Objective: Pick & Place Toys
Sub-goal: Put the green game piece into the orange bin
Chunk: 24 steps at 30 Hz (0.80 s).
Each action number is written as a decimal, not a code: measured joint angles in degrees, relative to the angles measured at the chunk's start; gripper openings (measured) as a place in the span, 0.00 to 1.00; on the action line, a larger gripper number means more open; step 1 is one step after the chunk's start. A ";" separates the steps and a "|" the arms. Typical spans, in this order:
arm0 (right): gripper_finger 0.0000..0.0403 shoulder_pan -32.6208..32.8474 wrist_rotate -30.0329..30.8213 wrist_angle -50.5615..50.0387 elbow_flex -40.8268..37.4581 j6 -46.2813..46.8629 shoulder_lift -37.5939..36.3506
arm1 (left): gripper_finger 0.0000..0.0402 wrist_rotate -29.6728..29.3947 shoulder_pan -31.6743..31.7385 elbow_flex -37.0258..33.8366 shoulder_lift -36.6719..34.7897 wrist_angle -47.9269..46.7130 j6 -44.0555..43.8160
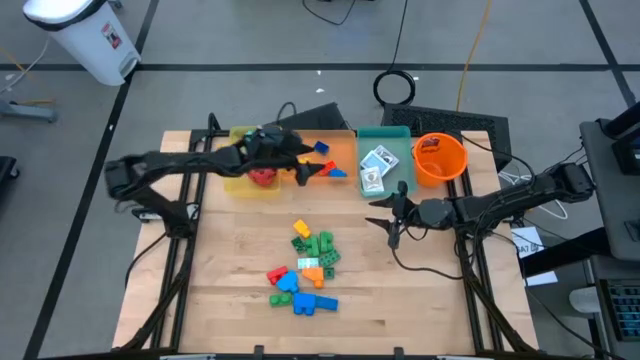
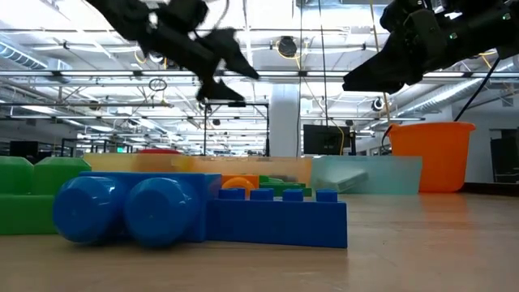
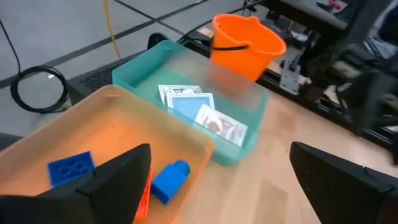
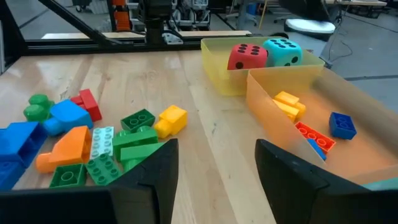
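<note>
Blue bricks lie in the orange tray just beneath the left gripper, its fingers spread and empty; right gripper hovers parted, empty, right of the brick pile.

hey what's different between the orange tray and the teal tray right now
The orange tray holds building bricks, among them a blue brick; the teal tray holds card packs instead. The orange tray sits in the middle of the row, beside the yellow tray with the dice, while the teal tray sits at the end beside the orange bucket. The open left gripper hovers over the orange tray, not the teal one. Both are translucent, open-topped and rectangular.
</note>
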 joint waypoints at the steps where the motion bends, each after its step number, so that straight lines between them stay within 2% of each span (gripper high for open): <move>1: 0.45 0.00 0.00 0.00 0.00 0.02 0.00 | 0.97 -0.11 -0.46 0.00 -2.22 -2.49 0.39; 7: 0.45 0.02 -0.02 0.46 0.00 0.20 0.00 | 0.97 -0.98 -6.39 -0.10 -11.80 -13.00 3.71; 12: 0.45 0.02 -1.25 0.46 0.00 1.45 0.00 | 0.97 -7.84 -12.51 -3.31 -16.40 -15.06 8.00; 18: 0.45 0.02 -6.00 5.45 0.00 1.30 1.97 | 0.97 -15.96 -15.97 -10.72 -21.52 -12.29 8.32; 24: 0.46 0.04 -7.83 12.73 0.02 0.09 8.73 | 0.97 -13.66 -16.19 -21.02 -26.82 -0.17 8.67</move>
